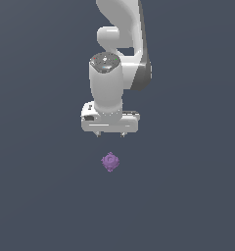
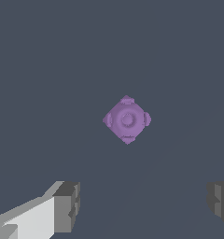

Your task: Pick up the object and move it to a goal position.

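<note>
The object (image 1: 110, 162) is a tiny purple knobbly lump lying on the dark grey floor, a little below the arm in the exterior view. It also shows in the wrist view (image 2: 127, 120), with round knobs on its sides. My white gripper (image 1: 109, 134) hangs above the floor, apart from the object. Its jaws stand wide apart and hold nothing. In the wrist view the gripper (image 2: 144, 205) shows two grey fingertips (image 2: 67, 207), and the object lies beyond them, not between them.
The white arm (image 1: 120, 49) rises behind the gripper in the exterior view. The dark grey floor (image 1: 188, 196) spreads flat all around.
</note>
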Motion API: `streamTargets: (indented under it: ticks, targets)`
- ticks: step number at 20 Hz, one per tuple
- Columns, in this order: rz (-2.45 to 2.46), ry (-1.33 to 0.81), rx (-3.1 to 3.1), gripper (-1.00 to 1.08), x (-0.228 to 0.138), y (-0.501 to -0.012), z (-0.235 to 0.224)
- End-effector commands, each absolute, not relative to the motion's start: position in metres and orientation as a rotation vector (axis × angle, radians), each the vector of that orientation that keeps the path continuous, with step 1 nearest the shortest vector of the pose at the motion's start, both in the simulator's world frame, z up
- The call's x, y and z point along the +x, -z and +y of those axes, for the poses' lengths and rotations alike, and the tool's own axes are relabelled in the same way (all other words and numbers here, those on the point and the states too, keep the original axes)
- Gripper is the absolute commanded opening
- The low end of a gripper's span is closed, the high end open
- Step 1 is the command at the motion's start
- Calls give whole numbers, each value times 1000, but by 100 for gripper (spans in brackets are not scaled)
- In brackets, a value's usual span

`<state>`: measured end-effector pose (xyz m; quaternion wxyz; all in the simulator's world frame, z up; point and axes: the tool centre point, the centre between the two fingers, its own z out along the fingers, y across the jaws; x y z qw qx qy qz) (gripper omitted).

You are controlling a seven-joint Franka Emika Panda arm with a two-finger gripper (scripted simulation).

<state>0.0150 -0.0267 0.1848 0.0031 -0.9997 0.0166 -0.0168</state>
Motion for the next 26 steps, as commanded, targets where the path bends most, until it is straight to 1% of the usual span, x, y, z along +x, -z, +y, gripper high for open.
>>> streamTargets:
  ticks: [1,10,18,26]
  targets:
    - [52,53,-3135,100,15,-185,-27]
    - [2,59,-3141,100,18,-195,-3]
    - [55,56,-3138,100,21,-191,-5]
    - [251,44,-3122,100,29,-175,-9]
